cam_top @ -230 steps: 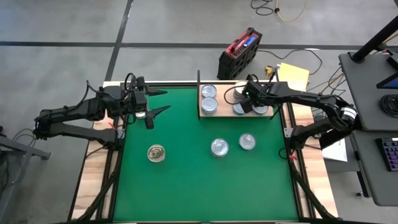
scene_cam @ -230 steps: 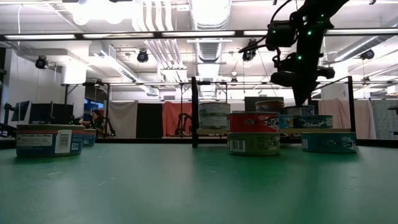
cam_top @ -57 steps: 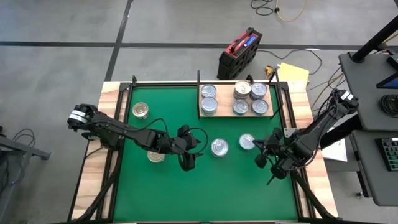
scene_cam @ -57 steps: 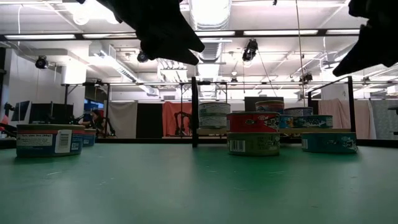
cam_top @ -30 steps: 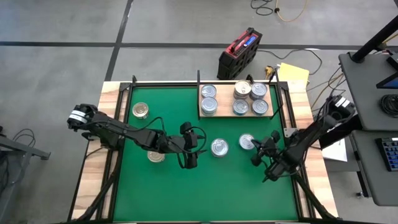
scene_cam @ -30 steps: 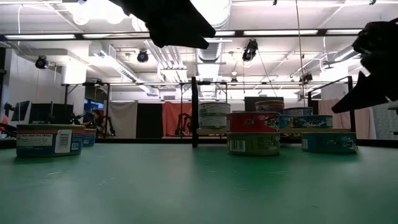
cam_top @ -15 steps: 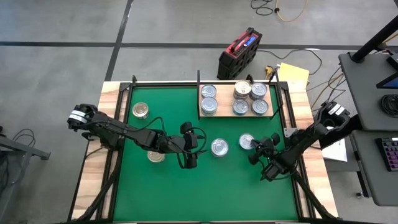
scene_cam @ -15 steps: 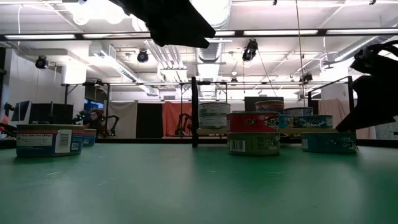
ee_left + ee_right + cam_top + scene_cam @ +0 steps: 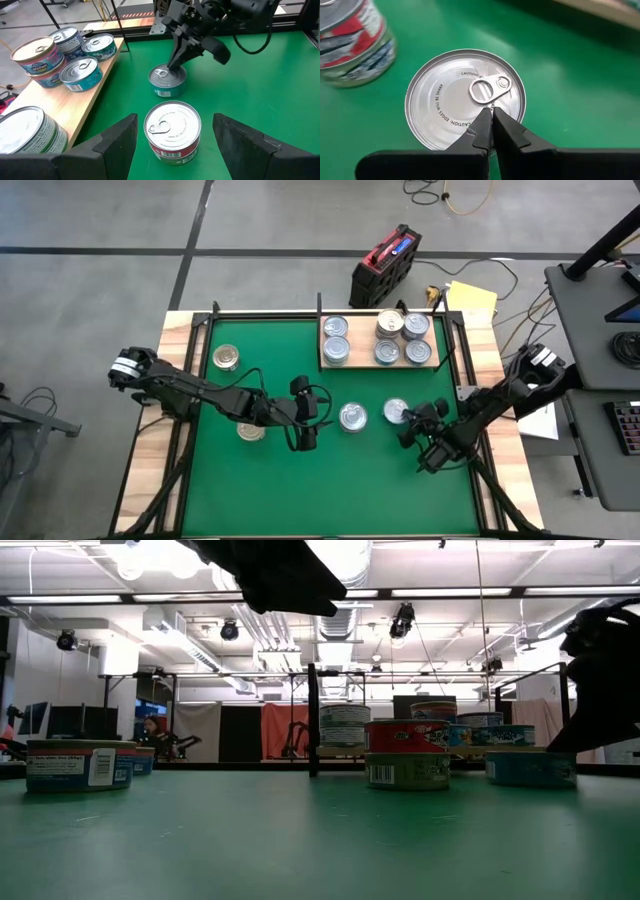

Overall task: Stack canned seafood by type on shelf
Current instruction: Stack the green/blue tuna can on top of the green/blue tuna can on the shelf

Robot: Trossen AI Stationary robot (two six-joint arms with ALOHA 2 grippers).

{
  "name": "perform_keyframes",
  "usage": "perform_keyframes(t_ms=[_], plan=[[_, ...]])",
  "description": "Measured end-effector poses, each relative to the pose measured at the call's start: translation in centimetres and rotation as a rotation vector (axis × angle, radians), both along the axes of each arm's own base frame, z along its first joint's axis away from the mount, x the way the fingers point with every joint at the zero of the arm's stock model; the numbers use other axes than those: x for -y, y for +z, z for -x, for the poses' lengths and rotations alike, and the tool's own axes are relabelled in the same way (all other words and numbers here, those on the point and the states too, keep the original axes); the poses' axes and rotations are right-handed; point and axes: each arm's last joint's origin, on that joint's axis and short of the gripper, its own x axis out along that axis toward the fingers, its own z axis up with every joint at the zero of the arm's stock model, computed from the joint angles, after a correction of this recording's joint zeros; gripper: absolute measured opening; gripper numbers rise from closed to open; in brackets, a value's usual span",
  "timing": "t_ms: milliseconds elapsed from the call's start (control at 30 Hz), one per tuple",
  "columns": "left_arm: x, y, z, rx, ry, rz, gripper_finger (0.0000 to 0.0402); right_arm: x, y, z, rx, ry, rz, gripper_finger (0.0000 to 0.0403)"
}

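Green mat [image 9: 300, 480] from above: wooden shelf [image 9: 432, 364] holds at least six cans, left hand [image 9: 306, 438] and right hand [image 9: 408, 430] flank two loose cans; left wrist view: spread fingers either side of red-sided can [image 9: 172, 129]; right wrist view: fingers pressed together, empty, over teal can [image 9: 465, 97]'s lid.

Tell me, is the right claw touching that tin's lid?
Cannot tell. In the right wrist view the shut right claw overlaps the tin by its pull ring, but no view shows contact or gap.
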Motion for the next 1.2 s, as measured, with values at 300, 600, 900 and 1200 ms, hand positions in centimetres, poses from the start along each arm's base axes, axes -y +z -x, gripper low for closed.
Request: perform_keyframes(t_ms=[300,600,900,1200], plan=[[0.0,0.0,0.0,-0.001,0.000,0.000,0.0242,-1.7,2.5,-1.2,0.001,-0.021,-0.308,0.0009],[0.0,0.0,0.0,0.000,0.000,0.003,0.0242,-3.5,6.4,-3.2,0.096,0.142,-0.373,0.0009],[1.2,-0.3,0.4,0.001,-0.025,0.030,0.0242,-3.1,8.6,-2.6,0.045,0.244,-0.354,0.0009],[3.3,-0.7,-0.1,0.072,-0.062,0.087,0.0242,-1.8,9.6,-0.8,-0.041,0.215,-0.388,0.0009]])
